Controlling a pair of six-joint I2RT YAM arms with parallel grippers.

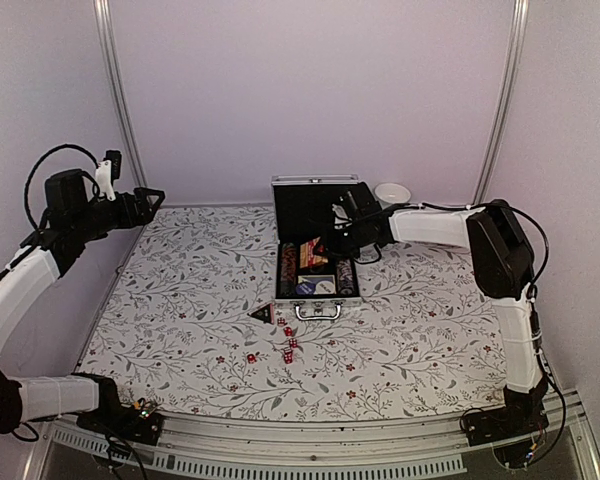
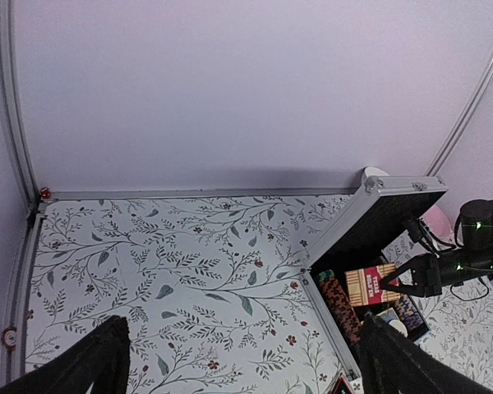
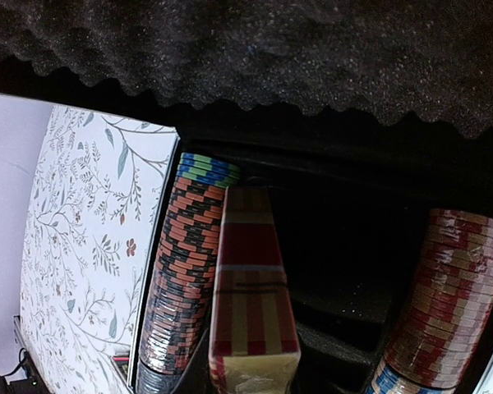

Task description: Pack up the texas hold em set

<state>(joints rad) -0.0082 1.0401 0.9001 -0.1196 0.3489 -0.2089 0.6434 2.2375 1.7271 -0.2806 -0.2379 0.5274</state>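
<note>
The silver case lies open mid-table with its foam-lined lid upright. Rows of poker chips fill its left and right sides. My right gripper reaches into the case and is shut on the tan-red card pack, which stands tilted beside the left chip row. One dark finger shows against the pack. In front of the case lie the black triangular piece and several tiny red dice. My left gripper hangs open and empty, high at the far left.
A white bowl stands behind the case at the back right, and a pink plate shows beside it. The case handle points toward the front of the table. Metal frame posts rise at the back corners of the floral tablecloth.
</note>
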